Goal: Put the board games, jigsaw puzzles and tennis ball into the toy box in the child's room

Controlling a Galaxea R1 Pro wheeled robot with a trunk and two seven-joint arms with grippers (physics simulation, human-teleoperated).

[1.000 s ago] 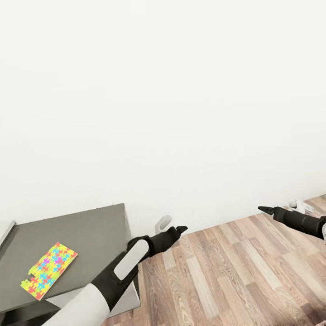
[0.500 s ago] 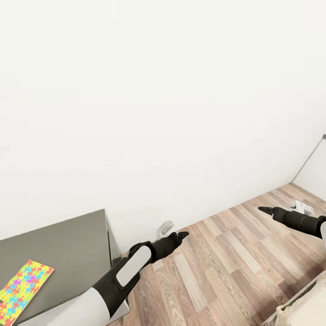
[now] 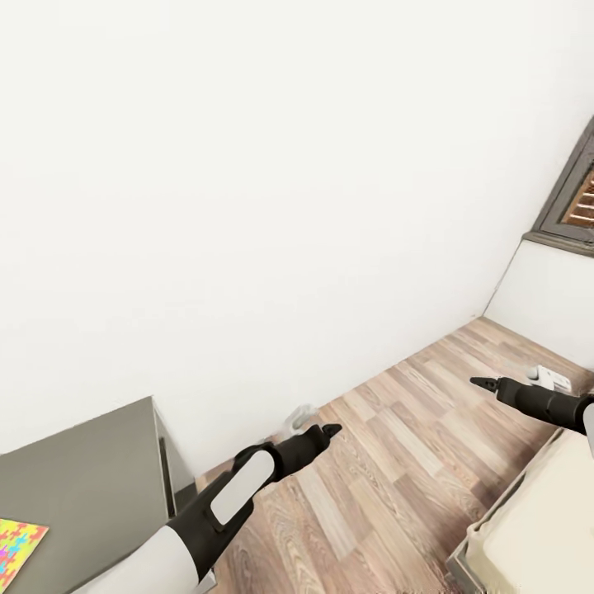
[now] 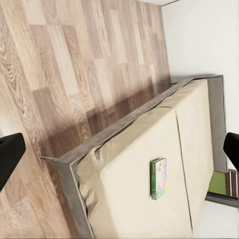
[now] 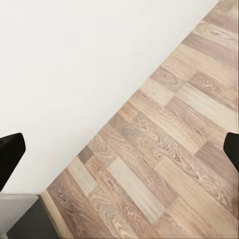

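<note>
Beige mattress of the bed (image 4: 134, 184) carries one board game (image 4: 158, 178) — green-edged, thin box, lying flat near the middle, well apart from the grey frame. Head view: bed corner (image 3: 536, 536) at lower right, table (image 3: 82, 478) at lower left with a jigsaw puzzle (image 3: 18, 546) at the frame edge. Left gripper (image 3: 328, 430) and right gripper (image 3: 482, 382) both hang over the wood floor (image 3: 396, 462), fingers spread wide, nothing between them. Robot looks to be in transit toward the bed. Game box is likely light, stiff cardboard, a bit slick — soft mattress should give under it, so pinching across a long edge or the short side looks best. Puzzle probably thin and bendy; take by an edge.
</note>
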